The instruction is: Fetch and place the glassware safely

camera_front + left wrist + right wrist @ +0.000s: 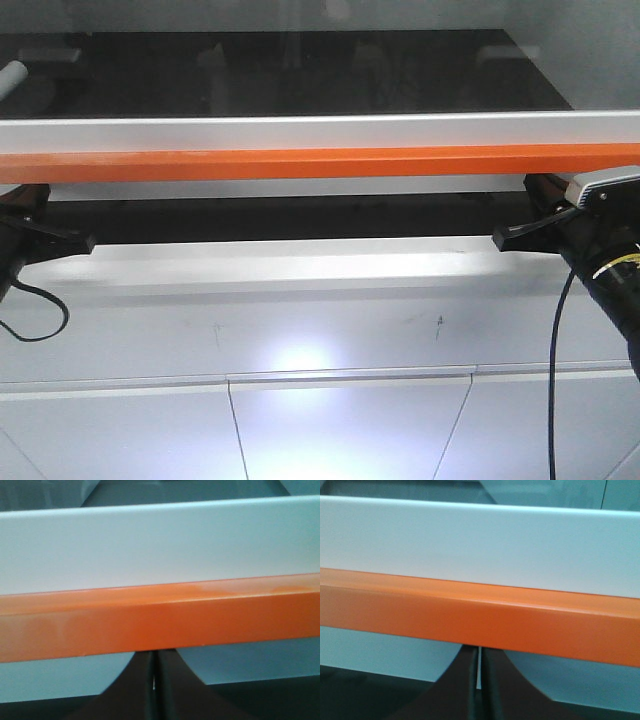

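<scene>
Front view: orange bar runs edge to edge across mid frame, pale rail right on top of it, dark glass panel above that. Your left claw sits at the left edge under the bar and your right claw at the right edge; a black cable hangs lower right. In both wrist views the fingers are pressed together, only a thin slit between them, nothing held that you can see; the tips are hidden behind the bar. White panel with seams fills the lower frame. You can't tell where the glassware is: no view shows it.
</scene>
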You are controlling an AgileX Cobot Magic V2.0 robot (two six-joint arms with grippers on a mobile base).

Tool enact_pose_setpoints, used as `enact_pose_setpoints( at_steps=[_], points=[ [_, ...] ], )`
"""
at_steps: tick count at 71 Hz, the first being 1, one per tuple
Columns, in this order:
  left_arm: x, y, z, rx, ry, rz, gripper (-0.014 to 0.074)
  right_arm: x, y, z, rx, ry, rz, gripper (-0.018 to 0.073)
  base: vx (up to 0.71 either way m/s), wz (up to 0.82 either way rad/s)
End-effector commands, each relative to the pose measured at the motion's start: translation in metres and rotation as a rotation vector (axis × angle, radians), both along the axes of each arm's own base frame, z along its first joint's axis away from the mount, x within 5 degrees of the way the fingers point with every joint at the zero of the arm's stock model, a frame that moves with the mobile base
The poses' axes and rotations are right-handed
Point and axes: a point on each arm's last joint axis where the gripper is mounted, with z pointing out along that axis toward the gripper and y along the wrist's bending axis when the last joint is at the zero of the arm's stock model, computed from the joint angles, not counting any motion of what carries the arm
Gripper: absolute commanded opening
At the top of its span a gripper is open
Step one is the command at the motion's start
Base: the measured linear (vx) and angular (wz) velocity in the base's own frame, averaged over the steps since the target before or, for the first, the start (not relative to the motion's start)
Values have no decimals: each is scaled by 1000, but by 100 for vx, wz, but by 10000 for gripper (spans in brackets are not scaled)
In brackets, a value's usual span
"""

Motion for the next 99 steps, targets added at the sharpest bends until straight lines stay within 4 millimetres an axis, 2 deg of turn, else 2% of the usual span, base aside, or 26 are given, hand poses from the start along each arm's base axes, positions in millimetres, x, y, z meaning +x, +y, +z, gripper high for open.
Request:
enact_pose_setpoints(
  at_steps=[1,12,31,43,86,99],
  points=[
    [-9,-2,63,-6,-383,-8,-7,-3,-1,48,30,-300,12,-1,0,0],
    [-11,-2,76,-6,-392,-8,-7,-3,-1,58,22,-310,9,-1,0,0],
    [-7,-6,113,33,-422,-45,-7,5,-2,94,-2,-362,-3,-1,0,0],
    [-9,-5,130,34,-454,-42,-7,1,-2,111,-8,-402,-7,-1,0,0],
    [-12,-5,134,33,-447,-41,-7,0,-2,112,12,-381,-5,-1,0,0],
    [-22,-5,141,37,-391,-36,-7,-6,-3,118,-11,-312,-28,-1,0,0]
  ],
)
